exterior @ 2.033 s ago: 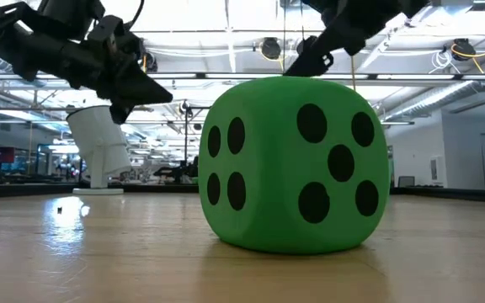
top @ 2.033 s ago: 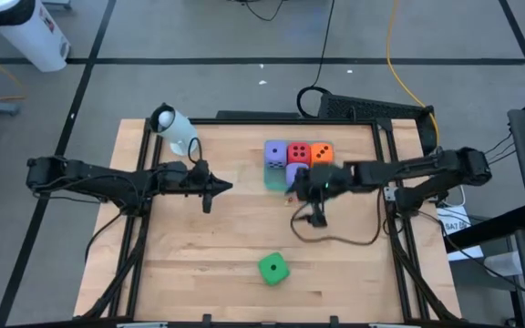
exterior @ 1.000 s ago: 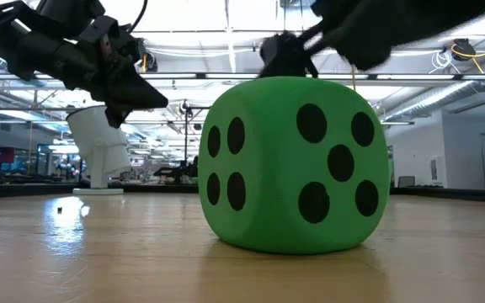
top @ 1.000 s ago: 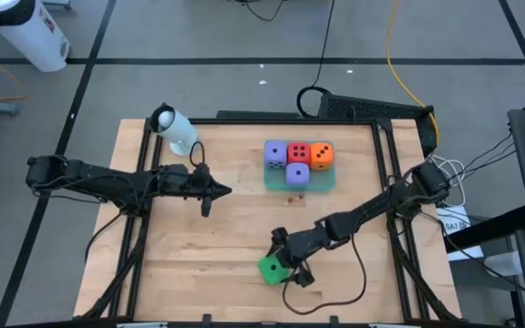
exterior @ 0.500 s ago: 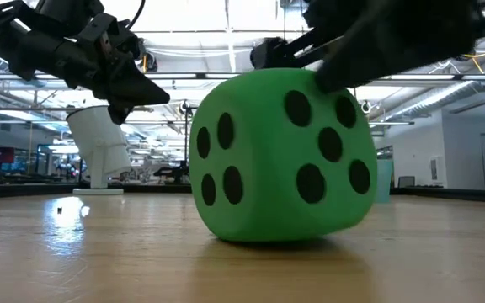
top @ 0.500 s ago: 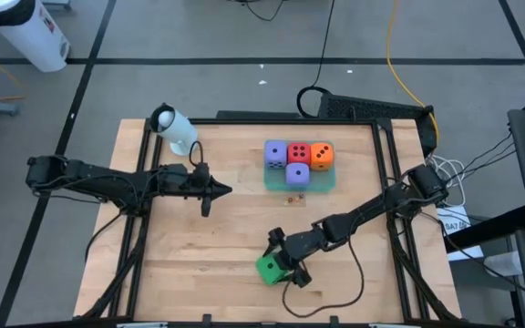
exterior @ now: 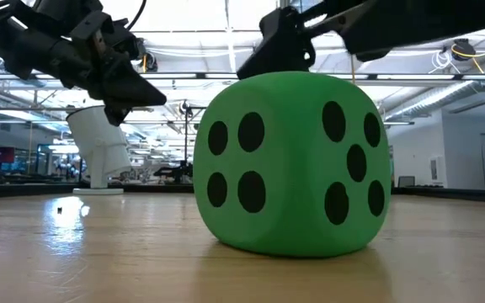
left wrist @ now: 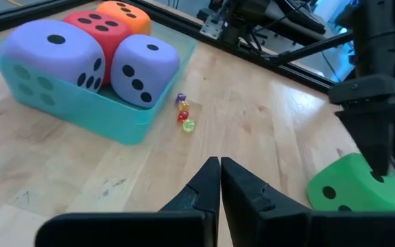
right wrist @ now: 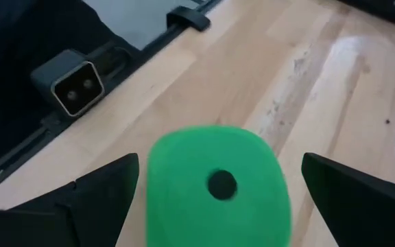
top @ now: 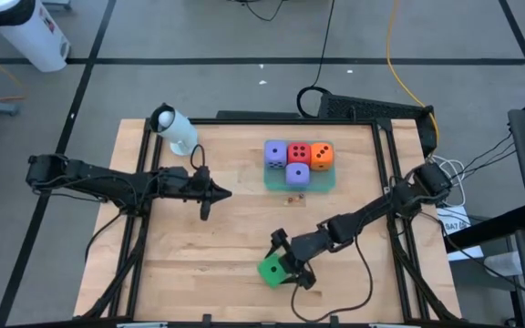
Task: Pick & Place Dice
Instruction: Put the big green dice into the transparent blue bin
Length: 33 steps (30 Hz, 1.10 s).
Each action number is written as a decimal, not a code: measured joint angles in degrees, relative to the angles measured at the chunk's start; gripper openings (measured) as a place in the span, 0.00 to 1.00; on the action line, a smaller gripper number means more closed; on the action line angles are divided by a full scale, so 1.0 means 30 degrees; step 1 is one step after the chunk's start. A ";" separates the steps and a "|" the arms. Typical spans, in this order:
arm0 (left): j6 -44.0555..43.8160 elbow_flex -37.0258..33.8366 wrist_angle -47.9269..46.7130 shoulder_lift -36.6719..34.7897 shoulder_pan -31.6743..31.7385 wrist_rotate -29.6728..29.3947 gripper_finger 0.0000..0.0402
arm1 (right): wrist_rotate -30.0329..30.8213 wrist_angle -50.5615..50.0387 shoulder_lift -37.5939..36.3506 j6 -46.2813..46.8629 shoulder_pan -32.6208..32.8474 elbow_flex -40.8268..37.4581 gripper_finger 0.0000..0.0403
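— Where's the green die (top: 270,270) sitting?

— Down on the bare wood, well away from the translucent tray (top: 322,182), toward the table's near edge. The right gripper (top: 285,264) is right over it, fingers (right wrist: 98,195) spread wide, one on each side of the cube, not squeezing it.

— And the other dice?

— All in the tray: a purple die (top: 274,152), a red die (top: 298,151) and an orange die (top: 322,154) in a row along its far side, with a second purple die (top: 296,174) in front of the red one. A few tiny beads (left wrist: 184,115) lie on the wood just beside the tray.

— The left arm?

— The left gripper (top: 221,190) hangs to the tray's left, well apart from it, fingers pressed together on nothing.
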 joint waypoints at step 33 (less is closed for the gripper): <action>-0.0874 0.0007 -0.0002 0.0000 -0.1554 -0.0615 0.05 | 0.2357 -0.1233 0.1515 0.5401 -0.2726 0.0075 0.98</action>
